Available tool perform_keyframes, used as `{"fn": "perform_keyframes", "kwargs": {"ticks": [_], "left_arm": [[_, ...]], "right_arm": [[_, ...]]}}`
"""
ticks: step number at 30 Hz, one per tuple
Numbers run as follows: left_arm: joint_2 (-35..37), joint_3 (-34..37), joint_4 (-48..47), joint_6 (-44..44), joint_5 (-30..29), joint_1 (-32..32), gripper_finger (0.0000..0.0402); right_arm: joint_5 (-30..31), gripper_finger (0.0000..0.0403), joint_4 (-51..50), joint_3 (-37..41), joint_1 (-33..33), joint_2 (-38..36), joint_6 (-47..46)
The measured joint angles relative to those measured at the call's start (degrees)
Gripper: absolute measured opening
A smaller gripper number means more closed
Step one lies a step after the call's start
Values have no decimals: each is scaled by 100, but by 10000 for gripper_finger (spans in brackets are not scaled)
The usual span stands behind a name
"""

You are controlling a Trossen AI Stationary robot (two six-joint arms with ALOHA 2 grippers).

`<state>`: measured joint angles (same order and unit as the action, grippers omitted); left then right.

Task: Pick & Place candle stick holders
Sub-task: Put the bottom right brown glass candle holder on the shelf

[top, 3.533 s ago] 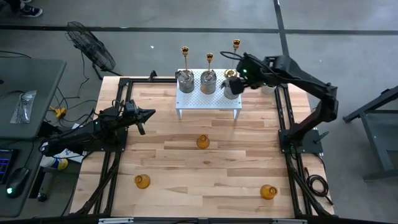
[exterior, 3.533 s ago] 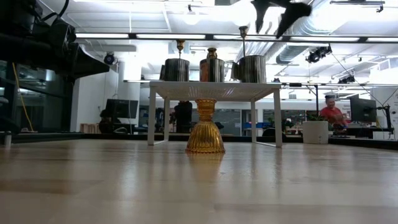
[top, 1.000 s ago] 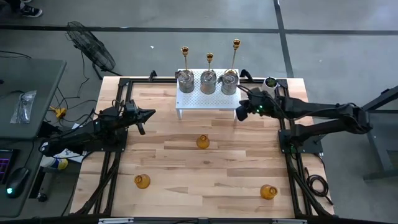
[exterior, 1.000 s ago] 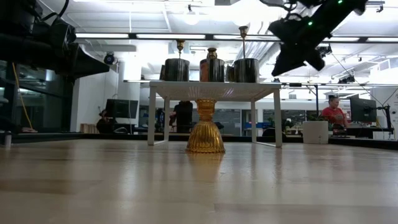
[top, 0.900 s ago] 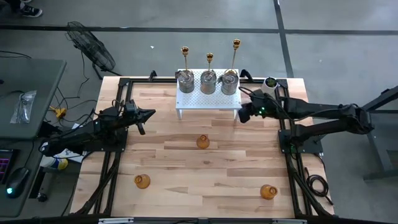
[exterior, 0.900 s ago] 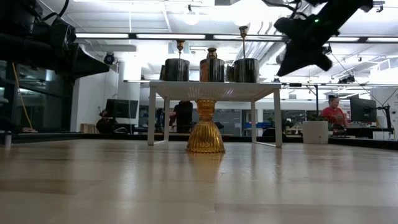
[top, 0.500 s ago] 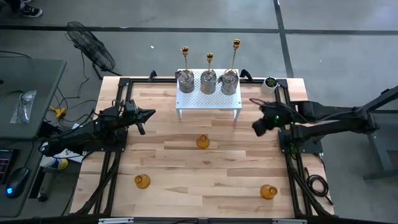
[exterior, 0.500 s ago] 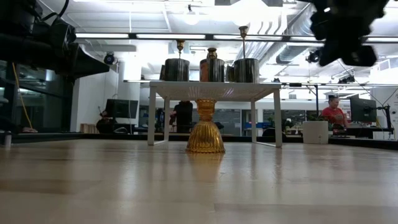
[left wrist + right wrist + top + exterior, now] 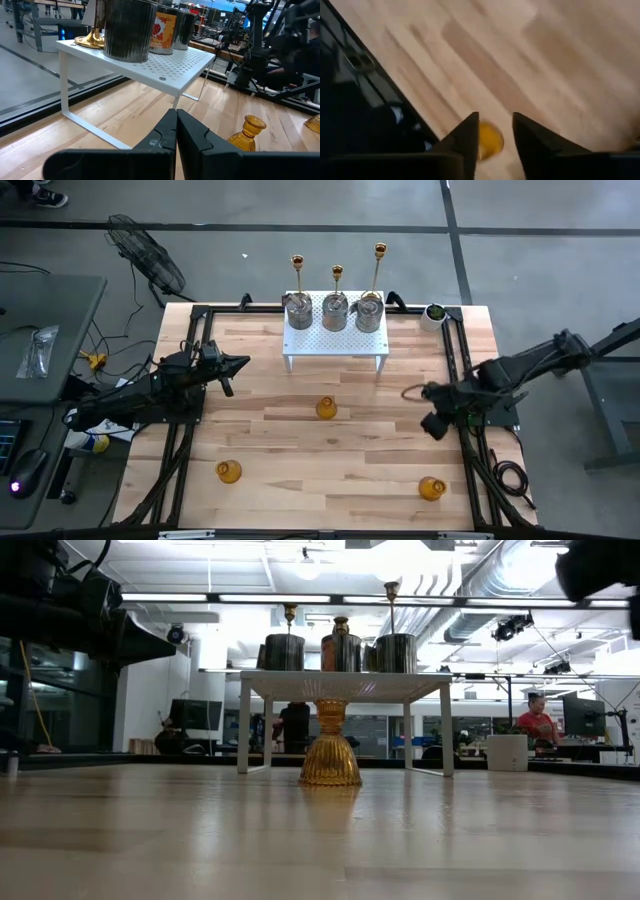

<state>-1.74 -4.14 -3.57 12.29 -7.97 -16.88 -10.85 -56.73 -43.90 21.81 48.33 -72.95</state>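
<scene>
Three gold candle stick holders (image 9: pixel 337 273) and three silver jar-like ones (image 9: pixel 335 311) stand on a white perforated shelf (image 9: pixel 335 342) at the table's far side. Three amber glass holders stand on the wood: one mid-table (image 9: pixel 326 408), one near left (image 9: pixel 229 471), one near right (image 9: pixel 432 488). My right gripper (image 9: pixel 432 425) hangs over the table's right side, tipped downward, open, touching nothing; in its wrist view (image 9: pixel 495 134) the near-right amber holder (image 9: pixel 487 141) shows beyond the fingers. My left gripper (image 9: pixel 240 362) waits shut at the left, pointing at the shelf (image 9: pixel 165 70).
A small green plant in a white pot (image 9: pixel 434 313) stands at the far right corner. Black frame rails (image 9: pixel 455 370) run along the table's left and right sides. Bare wood lies between the amber holders. People show in the room behind the table (image 9: pixel 535 720).
My right gripper has swung away from the shelf's right end, toward the table's right and near edges, and has tipped from nearly level to pointing steeply down. The right-hand silver holder has shifted a little to the left and back; the other holders on the shelf and table have stayed put.
</scene>
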Motion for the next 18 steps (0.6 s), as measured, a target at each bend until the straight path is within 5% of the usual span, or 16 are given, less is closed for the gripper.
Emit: {"fn": "perform_keyframes", "kwargs": {"ticks": [8, 18], "left_arm": [[-2, 0, 0, 0, -1, 2, 0], [0, 0, 0, 1, 0, 2, 0]], "right_arm": [[-730, 196, 102, 0, 1018, 710, -1196], [-1061, 239, 780, 0, 1767, 1456, -2509]]}}
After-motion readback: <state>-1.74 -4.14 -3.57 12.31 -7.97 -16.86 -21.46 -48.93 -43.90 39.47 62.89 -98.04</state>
